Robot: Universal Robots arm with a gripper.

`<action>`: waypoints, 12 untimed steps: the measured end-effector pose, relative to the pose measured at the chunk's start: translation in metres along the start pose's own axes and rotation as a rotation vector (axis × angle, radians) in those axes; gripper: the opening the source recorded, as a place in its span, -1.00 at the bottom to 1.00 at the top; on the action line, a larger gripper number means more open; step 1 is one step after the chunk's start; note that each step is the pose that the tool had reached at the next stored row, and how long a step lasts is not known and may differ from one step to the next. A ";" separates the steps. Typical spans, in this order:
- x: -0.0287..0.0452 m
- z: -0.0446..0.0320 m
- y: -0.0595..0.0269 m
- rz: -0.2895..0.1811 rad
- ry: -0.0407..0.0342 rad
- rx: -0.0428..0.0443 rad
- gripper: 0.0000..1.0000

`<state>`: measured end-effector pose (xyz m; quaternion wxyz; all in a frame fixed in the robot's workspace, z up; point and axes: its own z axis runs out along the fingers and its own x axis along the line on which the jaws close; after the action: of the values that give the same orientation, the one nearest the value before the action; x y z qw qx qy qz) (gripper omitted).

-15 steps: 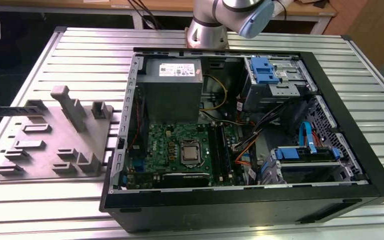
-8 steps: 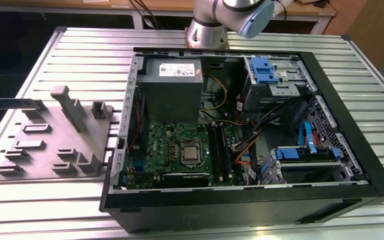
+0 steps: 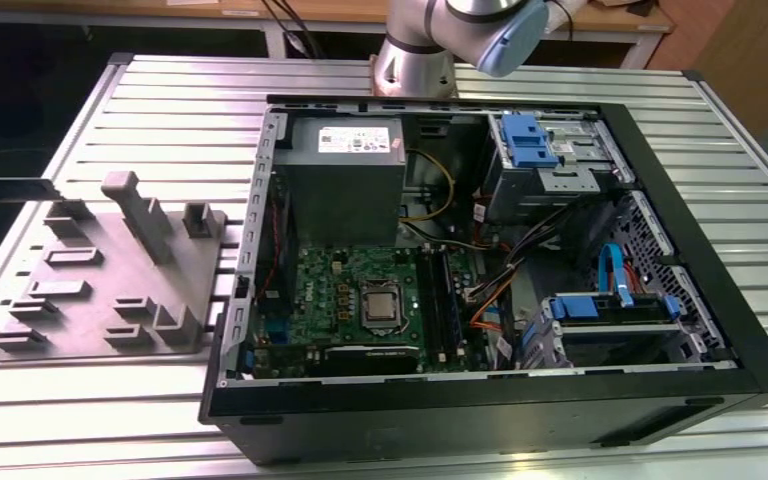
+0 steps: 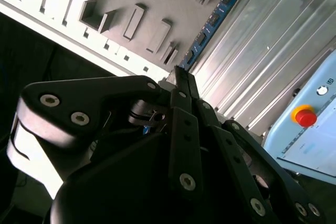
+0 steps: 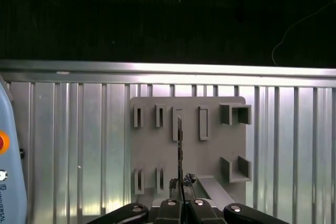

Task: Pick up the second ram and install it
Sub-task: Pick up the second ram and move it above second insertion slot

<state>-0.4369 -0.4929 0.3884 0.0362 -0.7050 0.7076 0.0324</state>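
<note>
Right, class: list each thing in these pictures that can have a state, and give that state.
gripper: fingers shut on the second ram.
second ram: held edge-on above the fixture tray, not installed.
fixture tray: flat on the table, its visible slots look empty.
computer case: side open, motherboard exposed.

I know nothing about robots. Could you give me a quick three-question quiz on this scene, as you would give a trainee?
1. True or false: the gripper is shut on the second ram.
2. In the first wrist view, what lies beneath the held stick? A) the grey fixture tray B) a keyboard C) a cardboard box
3. Fill in: in the exterior view, the tray sits to the ___ of the open computer case.
Key: 1 true; 2 A; 3 left.
</note>
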 end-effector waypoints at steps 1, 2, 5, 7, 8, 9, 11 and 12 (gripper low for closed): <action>-0.0002 -0.0025 0.0000 0.000 -0.0001 0.0001 -0.84; -0.0005 -0.0052 0.0000 0.000 -0.0001 0.0000 -0.84; -0.0013 -0.0136 -0.0001 0.000 -0.0004 0.0001 -0.84; -0.0018 -0.0188 -0.0001 0.000 -0.0004 0.0001 -0.84; -0.0020 -0.0200 0.0000 0.000 -0.0005 0.0001 -0.84; -0.0020 -0.0204 0.0000 0.000 -0.0005 0.0002 -0.84; -0.0020 -0.0204 -0.0001 0.000 -0.0006 0.0002 -0.84; -0.0020 -0.0205 -0.0001 0.000 -0.0005 0.0001 -0.84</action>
<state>-0.4370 -0.4928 0.4090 0.0365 -0.7049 0.7076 0.0325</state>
